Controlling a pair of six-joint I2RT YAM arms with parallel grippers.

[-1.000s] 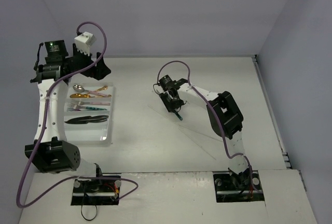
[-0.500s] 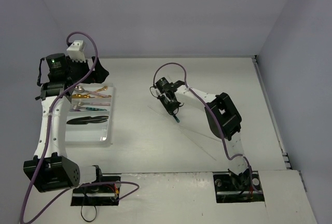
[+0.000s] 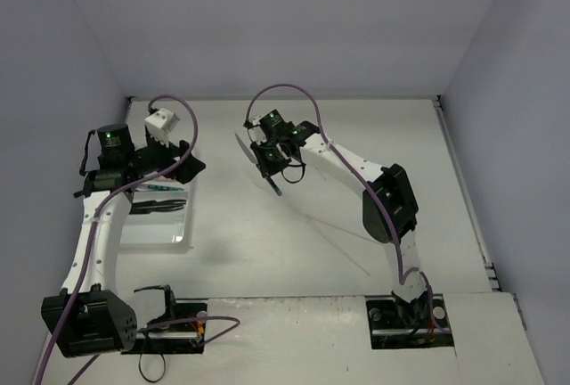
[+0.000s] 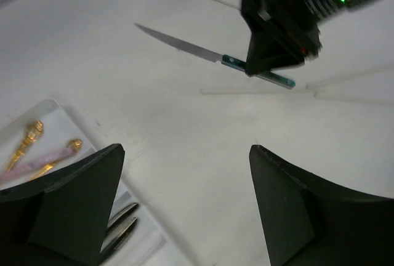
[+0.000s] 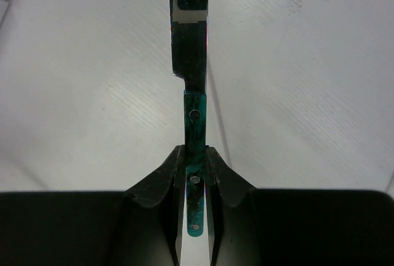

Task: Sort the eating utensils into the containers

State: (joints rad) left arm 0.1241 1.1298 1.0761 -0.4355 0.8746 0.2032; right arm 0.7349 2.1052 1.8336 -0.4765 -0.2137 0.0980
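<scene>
While the left gripper (image 4: 184, 152) hangs wide open and empty by the white tray (image 3: 160, 232), I hold the green-handled knife (image 4: 203, 53) by its handle in the clamped right gripper (image 3: 270, 158), above mid-table. The narrow pinch may let the knife pivot or drop short of the tray. The table (image 3: 267, 242) is plain white, enclosed by pale walls (image 3: 294, 20).

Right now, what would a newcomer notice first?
The right gripper is clamped on a green-handled knife over the far middle of the table. To its left, the open left gripper hangs by the white tray, which holds sorted cutlery.
</scene>
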